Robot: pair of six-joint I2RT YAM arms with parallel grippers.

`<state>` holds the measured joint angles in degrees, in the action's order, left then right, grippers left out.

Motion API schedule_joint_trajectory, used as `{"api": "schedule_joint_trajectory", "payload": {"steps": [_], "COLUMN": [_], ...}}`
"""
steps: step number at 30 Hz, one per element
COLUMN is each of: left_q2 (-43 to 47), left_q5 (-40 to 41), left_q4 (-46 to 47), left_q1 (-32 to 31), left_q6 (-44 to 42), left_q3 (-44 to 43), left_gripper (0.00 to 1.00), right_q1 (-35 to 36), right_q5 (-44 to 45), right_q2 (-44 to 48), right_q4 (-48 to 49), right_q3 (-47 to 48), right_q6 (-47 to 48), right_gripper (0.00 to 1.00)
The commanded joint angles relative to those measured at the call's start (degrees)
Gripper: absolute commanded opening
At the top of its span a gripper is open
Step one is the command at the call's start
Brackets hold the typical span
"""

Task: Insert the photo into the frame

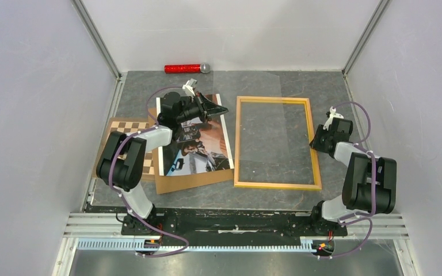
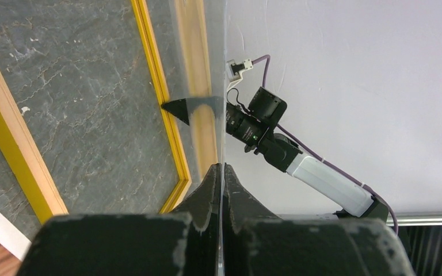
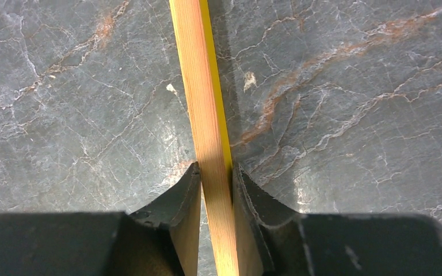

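The photo [image 1: 198, 146] lies face up at the left on the brown backing board [image 1: 187, 183]. The yellow-orange frame [image 1: 239, 144] lies flat on the table right of it. My left gripper [image 1: 221, 108] hovers over the photo's far right corner, shut on the edge of a clear transparent sheet [image 1: 259, 95] that stretches over the frame's far part. In the left wrist view the jaws [image 2: 221, 168] pinch the sheet [image 2: 205, 86] edge-on, with the frame [image 2: 161, 92] beyond. My right gripper [image 1: 315, 141] is shut on the frame's right rail [image 3: 204, 103], the jaws [image 3: 216, 169] astride it.
A brown-and-cream chessboard [image 1: 128, 129] lies partly under the backing board at the far left. A red cylinder with a silver cap [image 1: 185, 68] lies at the back wall. White walls close in the table on three sides. My right arm shows in the left wrist view [image 2: 322, 178].
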<state>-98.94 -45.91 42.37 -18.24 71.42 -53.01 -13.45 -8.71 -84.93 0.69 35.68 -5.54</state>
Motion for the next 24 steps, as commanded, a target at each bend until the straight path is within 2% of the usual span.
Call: {"api": "schedule_joint_trajectory", "payload": {"steps": [1, 4, 8, 11, 17, 24], "left_q2": [-1.50, -2.36, -4.84, -7.01, -10.50, -14.29], "left_q5": [1.44, 2.17, 2.92, 3.34, 4.10, 5.77], "left_q4": [5.00, 5.12, 7.44, 9.51, 10.46, 11.84], "left_q1": [-1.74, -2.90, -4.95, -6.19, -8.92, -11.75], "left_q6": [3.27, 3.28, 5.88, 7.61, 6.80, 7.70], "left_q3": [-2.68, -3.27, -4.34, -5.30, -8.42, -11.61], "left_gripper": [0.02, 0.02, 0.02, 0.02, 0.02, 0.02], "right_q1": [-0.55, -0.80, -1.20, -1.78, -5.25, -10.86], "right_q5": [0.66, 0.74, 0.41, -0.33, -3.18, -6.49], "right_q2": [-1.13, -1.15, -0.47, 0.61, 2.84, 4.45], "right_q4": [0.28, 0.19, -0.53, -2.78, -6.62, -8.19], "right_q3": [2.62, 2.55, 3.30, 4.55, 7.91, 9.64], "right_q6": [-1.32, -0.56, 0.57, 1.14, 1.11, 1.92], "right_gripper": [0.04, 0.20, 0.48, 0.62, 0.66, 0.64]}}
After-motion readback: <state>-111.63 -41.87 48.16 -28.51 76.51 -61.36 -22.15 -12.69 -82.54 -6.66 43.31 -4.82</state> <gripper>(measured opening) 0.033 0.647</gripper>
